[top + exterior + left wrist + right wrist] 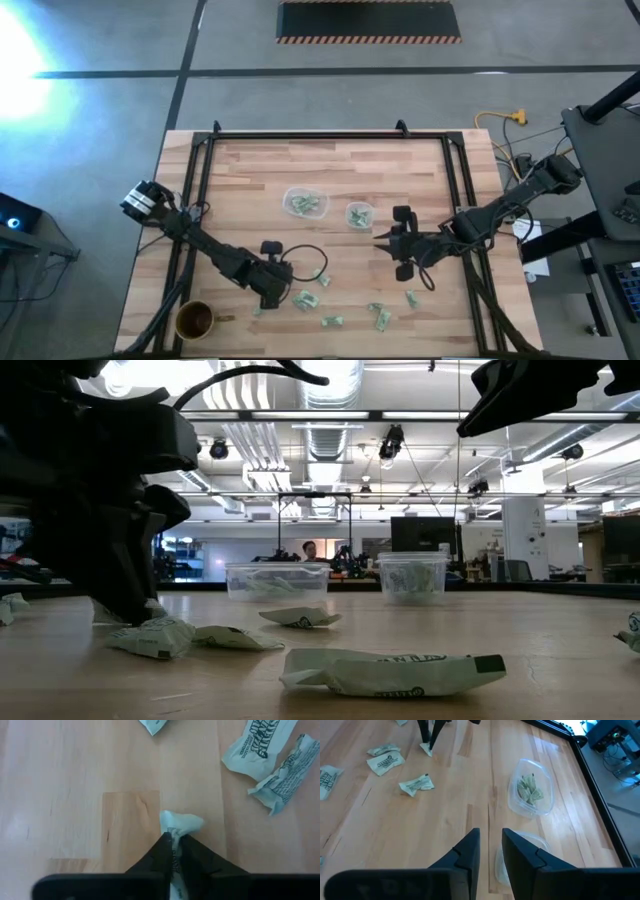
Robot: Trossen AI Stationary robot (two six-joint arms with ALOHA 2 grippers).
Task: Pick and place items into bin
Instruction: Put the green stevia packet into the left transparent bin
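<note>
- The left gripper (pixel 174 845) is down on the wooden table (pixel 250 180), close to its near edge; its two dark fingers are pinched shut on one small wrapped piece (pixel 181 822), and a pale crinkled end sticks out past the tips
- Other wrapped pieces lie loose just beside that gripper along the near edge: a pair (pixel 306 299) touching each other, one (pixel 331 321) nearer the edge, and some (pixel 381 318) more toward the right
- A round brown cup (pixel 195 319) stands in the near left corner
- The left wrist view shows black print on two crumpled pieces (pixel 270 757) that the high view shows only as pale specks
- The low view shows one long piece (pixel 390 672) lying flat in front, white with a dark green end, and others (pixel 190 636) by the dark gripper
- The right gripper (pixel 490 842) hangs above the table to the right of the middle, its fingers a little apart with nothing between them
- The bigger clear bin (pixel 306 203) sits near the middle with green pieces inside; a smaller clear tub (pixel 359 214) sits just beside it, on its right
- The right wrist view shows the bigger bin off to the right, and a rim shows under the fingers
- The far half of the table is bare wood apart from the bin and the tub, with a black frame (pixel 320 134) along the far edge and both sides
</note>
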